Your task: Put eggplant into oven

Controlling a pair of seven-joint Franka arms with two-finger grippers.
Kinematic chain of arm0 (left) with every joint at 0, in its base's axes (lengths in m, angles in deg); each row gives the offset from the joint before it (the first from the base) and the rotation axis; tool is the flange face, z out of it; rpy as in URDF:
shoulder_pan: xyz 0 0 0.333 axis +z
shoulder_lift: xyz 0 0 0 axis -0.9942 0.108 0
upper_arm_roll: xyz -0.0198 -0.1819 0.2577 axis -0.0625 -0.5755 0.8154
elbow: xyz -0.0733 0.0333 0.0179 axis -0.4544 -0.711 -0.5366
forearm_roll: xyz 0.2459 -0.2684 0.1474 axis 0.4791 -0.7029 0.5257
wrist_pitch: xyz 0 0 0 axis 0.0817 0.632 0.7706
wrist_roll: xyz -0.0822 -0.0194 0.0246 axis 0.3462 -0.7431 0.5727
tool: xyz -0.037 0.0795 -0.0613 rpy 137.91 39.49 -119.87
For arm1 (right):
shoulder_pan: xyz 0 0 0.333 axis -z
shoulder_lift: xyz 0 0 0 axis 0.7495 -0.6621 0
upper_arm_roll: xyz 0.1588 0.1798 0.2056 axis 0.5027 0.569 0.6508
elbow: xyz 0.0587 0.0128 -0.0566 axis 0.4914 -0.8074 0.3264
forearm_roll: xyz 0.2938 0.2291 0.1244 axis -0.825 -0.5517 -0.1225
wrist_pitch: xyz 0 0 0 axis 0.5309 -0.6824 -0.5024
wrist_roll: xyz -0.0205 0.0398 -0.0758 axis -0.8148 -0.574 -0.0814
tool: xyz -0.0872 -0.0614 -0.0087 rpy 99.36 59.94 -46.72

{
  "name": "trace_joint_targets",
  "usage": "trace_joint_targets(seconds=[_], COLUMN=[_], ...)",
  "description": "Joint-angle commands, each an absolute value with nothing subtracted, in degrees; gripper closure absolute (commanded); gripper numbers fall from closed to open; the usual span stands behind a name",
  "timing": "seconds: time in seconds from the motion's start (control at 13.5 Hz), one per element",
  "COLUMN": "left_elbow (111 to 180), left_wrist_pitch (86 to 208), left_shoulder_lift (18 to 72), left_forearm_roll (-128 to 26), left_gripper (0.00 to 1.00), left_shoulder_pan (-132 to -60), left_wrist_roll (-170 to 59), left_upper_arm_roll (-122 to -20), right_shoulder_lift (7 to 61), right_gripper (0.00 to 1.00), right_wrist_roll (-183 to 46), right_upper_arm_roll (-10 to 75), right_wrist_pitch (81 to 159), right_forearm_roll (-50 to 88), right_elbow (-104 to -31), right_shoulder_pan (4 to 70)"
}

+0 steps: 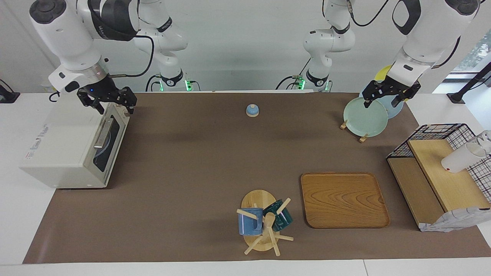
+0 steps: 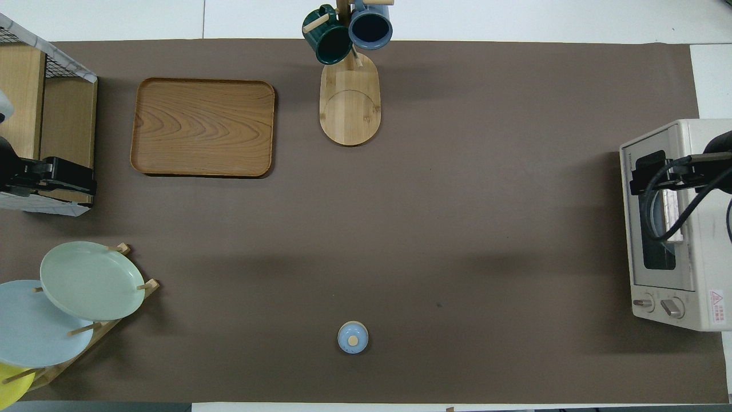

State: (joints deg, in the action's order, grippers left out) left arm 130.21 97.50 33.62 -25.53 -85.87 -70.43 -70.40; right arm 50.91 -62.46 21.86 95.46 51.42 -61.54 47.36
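The off-white oven (image 1: 61, 145) stands at the right arm's end of the table, its glass door shut and the bar handle (image 1: 102, 133) facing the table's middle. The eggplant is out of view; only a pale round shape shows through the door window (image 2: 657, 229). My right gripper (image 1: 115, 108) hangs open over the oven's top front edge, holding nothing; from overhead the right gripper (image 2: 649, 177) covers the door's upper edge. My left gripper (image 1: 383, 100) waits open and empty by the shelf's corner nearest the robots.
A small blue lidded pot (image 1: 252, 110) sits mid-table near the robots. A wooden tray (image 1: 343, 199), a mug tree (image 1: 264, 224) with two mugs, and a wire-and-wood shelf (image 1: 441, 176) with a white cup lie farther from the robots.
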Motion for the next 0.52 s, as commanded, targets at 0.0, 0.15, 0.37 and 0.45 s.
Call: trace_joint_targets(seconds=[0.0, 0.15, 0.37, 0.45], left_elbow=[130.08, 130.08, 130.08, 130.08], left_wrist_pitch=[97.53, 97.53, 97.53, 97.53], left_shoulder_lift=[33.26, 33.26, 33.26, 33.26], left_forearm_roll=[-26.36, -26.36, -26.36, -26.36], left_gripper=[0.0, 0.0, 0.0, 0.0], left_shoulder_pan=[-85.47, -85.47, -85.47, -85.47], left_wrist_roll=[-70.72, -70.72, -70.72, -70.72], left_upper_arm_roll=[-70.44, -70.44, -70.44, -70.44], right_shoulder_lift=[50.54, 50.63, 50.72, 50.72], right_gripper=[0.0, 0.0, 0.0, 0.0], right_wrist_roll=[-63.68, -64.04, -65.62, -65.45], right_upper_arm_roll=[21.68, 21.68, 21.77, 21.77], right_wrist_pitch=[94.67, 94.5, 94.15, 94.06], right_forearm_roll=[50.31, 50.4, 50.84, 50.76], right_elbow=[-60.44, -60.44, -60.27, -60.27], right_shoulder_pan=[47.31, 47.31, 47.05, 47.05])
